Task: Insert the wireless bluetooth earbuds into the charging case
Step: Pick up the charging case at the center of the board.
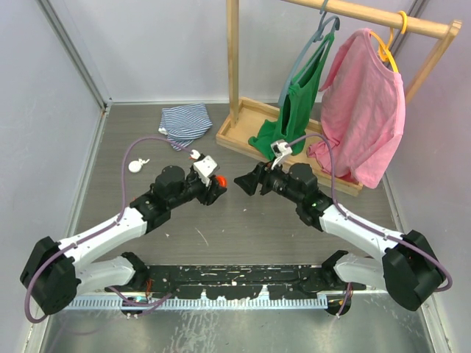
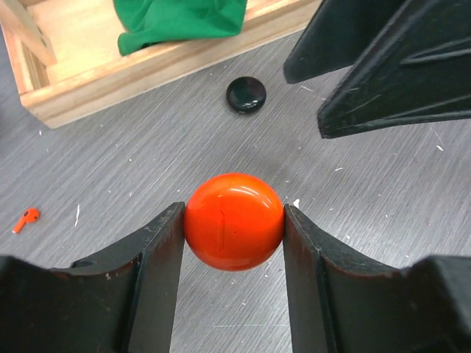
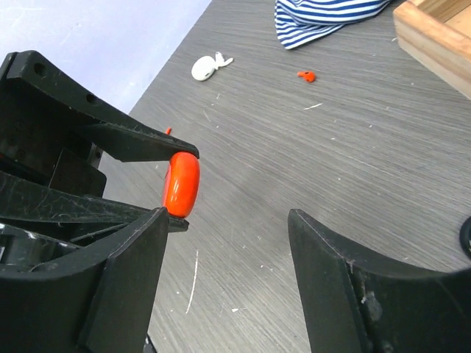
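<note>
My left gripper (image 1: 218, 185) is shut on the round orange charging case (image 2: 233, 220), held closed and on edge well above the table; it also shows in the right wrist view (image 3: 181, 184). My right gripper (image 1: 241, 182) is open and empty, facing the case from a short way to its right (image 3: 227, 215). One orange earbud (image 2: 26, 219) lies loose on the table, near the striped cloth (image 3: 306, 75). A black round case (image 2: 246, 93) lies by the wooden base. A white case (image 1: 136, 165) with a small white earbud (image 3: 223, 59) beside it lies at the far left. No black earbuds show.
A wooden clothes rack base (image 1: 243, 125) stands at the back with a green garment (image 1: 294, 110) and a pink shirt (image 1: 364, 103) hanging over it. A striped cloth (image 1: 185, 121) lies at the back left. Enclosure walls close in the left and right sides.
</note>
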